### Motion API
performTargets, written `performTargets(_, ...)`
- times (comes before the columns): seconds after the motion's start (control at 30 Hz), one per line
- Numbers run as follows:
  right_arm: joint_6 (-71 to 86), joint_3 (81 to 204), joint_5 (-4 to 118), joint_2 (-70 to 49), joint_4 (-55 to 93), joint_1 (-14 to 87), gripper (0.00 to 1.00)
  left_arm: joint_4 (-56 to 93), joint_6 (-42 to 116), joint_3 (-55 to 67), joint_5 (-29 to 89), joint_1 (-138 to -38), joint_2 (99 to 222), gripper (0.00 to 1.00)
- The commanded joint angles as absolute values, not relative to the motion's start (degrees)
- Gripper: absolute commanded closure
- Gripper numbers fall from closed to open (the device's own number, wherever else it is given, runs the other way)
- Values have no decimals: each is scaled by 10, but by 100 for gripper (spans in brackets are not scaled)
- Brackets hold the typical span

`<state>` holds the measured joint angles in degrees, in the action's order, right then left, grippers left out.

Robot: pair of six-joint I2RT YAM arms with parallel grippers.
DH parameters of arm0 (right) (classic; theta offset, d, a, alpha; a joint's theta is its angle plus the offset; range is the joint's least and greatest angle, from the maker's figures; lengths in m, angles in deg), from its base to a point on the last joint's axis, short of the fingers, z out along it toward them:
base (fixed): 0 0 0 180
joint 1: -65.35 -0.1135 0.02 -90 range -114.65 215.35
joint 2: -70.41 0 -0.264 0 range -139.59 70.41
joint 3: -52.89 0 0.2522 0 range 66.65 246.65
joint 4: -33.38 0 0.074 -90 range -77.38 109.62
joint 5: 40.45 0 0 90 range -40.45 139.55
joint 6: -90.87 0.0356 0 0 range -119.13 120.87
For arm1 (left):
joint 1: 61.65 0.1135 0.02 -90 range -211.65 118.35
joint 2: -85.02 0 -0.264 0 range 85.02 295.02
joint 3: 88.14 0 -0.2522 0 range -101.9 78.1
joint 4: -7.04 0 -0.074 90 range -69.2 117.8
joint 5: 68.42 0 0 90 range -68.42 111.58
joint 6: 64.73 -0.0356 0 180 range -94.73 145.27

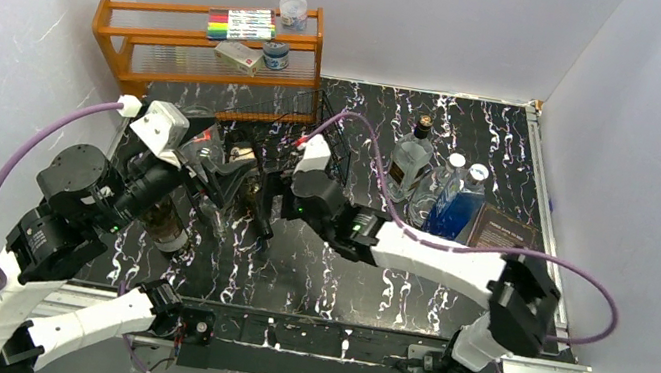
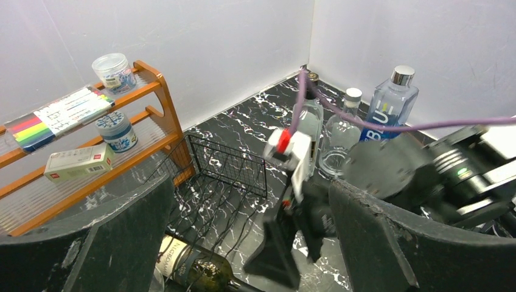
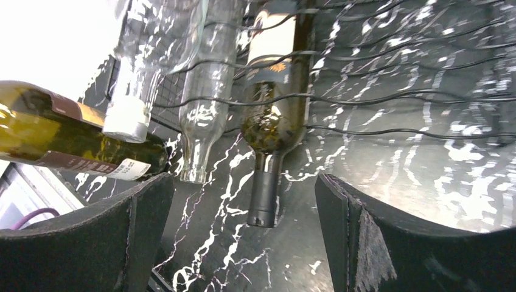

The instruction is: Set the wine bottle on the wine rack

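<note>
— Two arms are over the table (image 1: 331,278). How does each one sit?

— The left arm (image 1: 101,199) climbs from the near left corner, folds forward and holds its wrist about level toward the middle. The right arm (image 1: 437,255) lies low, stretched from the near right base across to the left, its wrist just beside the wine rack (image 2: 228,164). In the top view the two wrists are close together.

— What about the right gripper (image 3: 243,179)?

— It is spread wide with nothing in it. In its own camera the two dark fingers (image 3: 103,243) stand at either side. The neck of the wine bottle (image 3: 271,121) points back toward the gap between them and touches neither.

— So where is the wine bottle?

— It lies on its side among the rack's wavy wires, dark capsule nearest the gripper and cream label farther in. A clear bottle (image 3: 210,91) lies just beside it, on its left in that view. An olive-green bottle (image 3: 55,131) with a label is farther left, and I cannot tell whether that one rests on the rack.

— And the left gripper (image 2: 249,185)?

— It is also fully spread and holds nothing, hovering at the rack's near side. Its camera looks over the upright grid end toward the orange shelf (image 2: 161,103). The right arm's wrist shows between its fingers.
</note>
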<state>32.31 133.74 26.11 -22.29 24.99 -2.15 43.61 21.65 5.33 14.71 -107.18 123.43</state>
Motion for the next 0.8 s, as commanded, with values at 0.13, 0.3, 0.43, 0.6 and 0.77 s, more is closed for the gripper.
performTargets(0.13, 263, 1359, 119, -31, 109, 16, 4, 415, 219, 64, 145, -1073, 1225, 2)
performTargets(0.3, 257, 1425, 31, 30, -43, 54, 4, 409, 224, 84, 147, -1072, 1227, 2)
performTargets(0.43, 249, 1488, -37, 48, -146, 85, 5, 406, 229, 94, 152, -1073, 1229, 2)
performTargets(0.6, 261, 1565, -120, 36, -264, 123, 3, 404, 229, 102, 153, -1072, 1235, 2)
performTargets(0.77, 227, 1569, -86, 24, -271, 215, 2, 403, 233, 108, 163, -1073, 1240, 2)
